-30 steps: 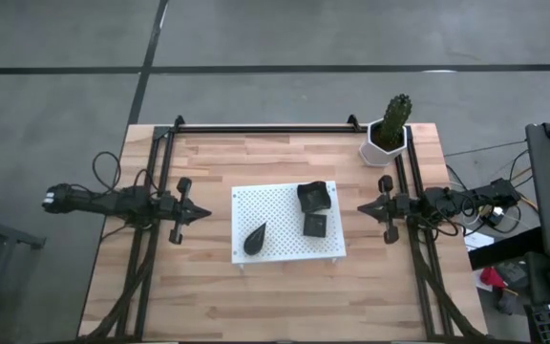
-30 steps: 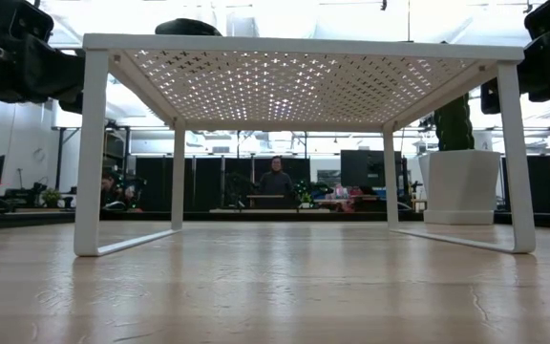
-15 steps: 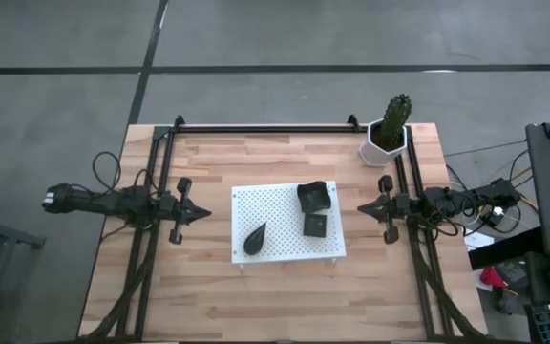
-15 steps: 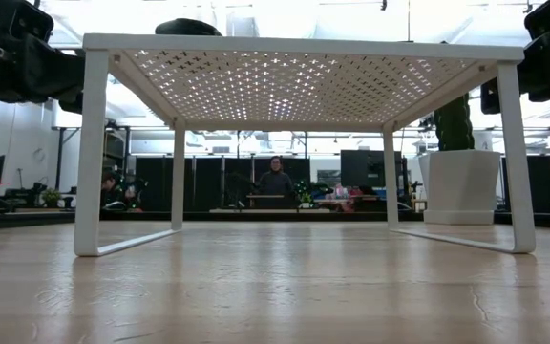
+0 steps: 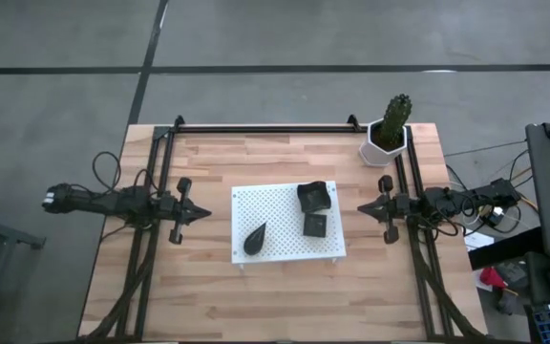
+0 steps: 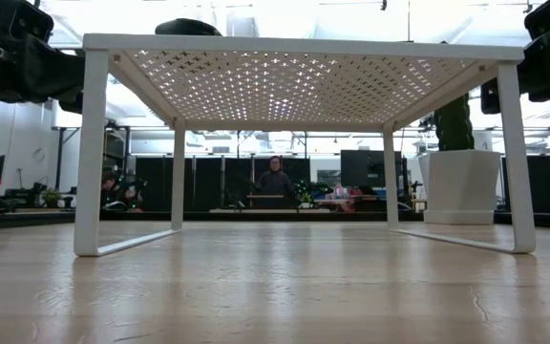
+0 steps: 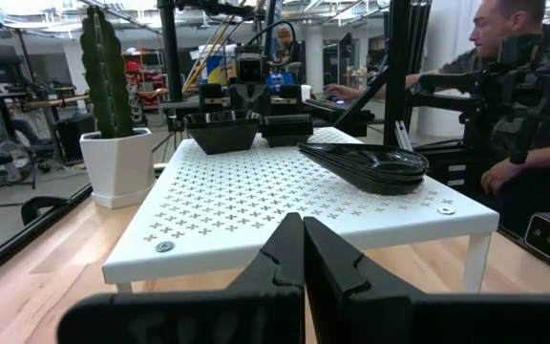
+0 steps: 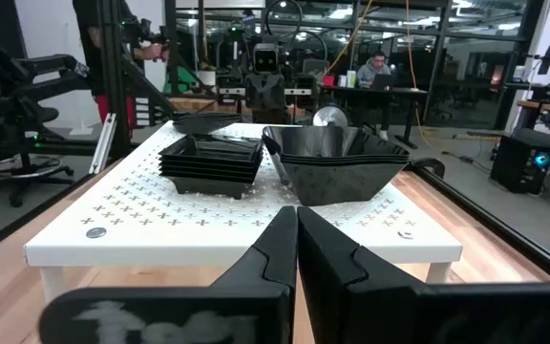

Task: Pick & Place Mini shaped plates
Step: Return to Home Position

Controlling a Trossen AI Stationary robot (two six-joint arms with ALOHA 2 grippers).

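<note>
Three small stacks of black mini plates sit on top of a white perforated shelf on legs [image 5: 280,212], which stands at the centre of a pale wooden table [image 5: 208,287]. Seen from above and counted from the shelf's centre, the teardrop-shaped black plates [image 5: 254,239] lie at 8 o'clock, their long axis running from the rounded end at 7 o'clock to the tip at 1 o'clock. The deep square black dishes [image 5: 313,196] lie at 1 o'clock, and the flat square black plates [image 5: 315,225] lie at 3 o'clock. The left gripper [image 5: 197,214] waits near the shelf's 9 o'clock side, pointing toward 3 o'clock, and is the nearer one to the teardrop stack. The right gripper [image 5: 362,206] waits near the 3 o'clock side, pointing toward 9 o'clock, nearer both square stacks. Each wrist view shows that arm's fingers [image 7: 280,253] pressed together, the right arm's fingers [image 8: 275,244] likewise, holding and touching nothing. A white hexagonal pot with a green cactus [image 5: 386,139] stands at the table's 1 o'clock corner. With every visible plate on the shelf, the arms appear to need only to rest.
</note>
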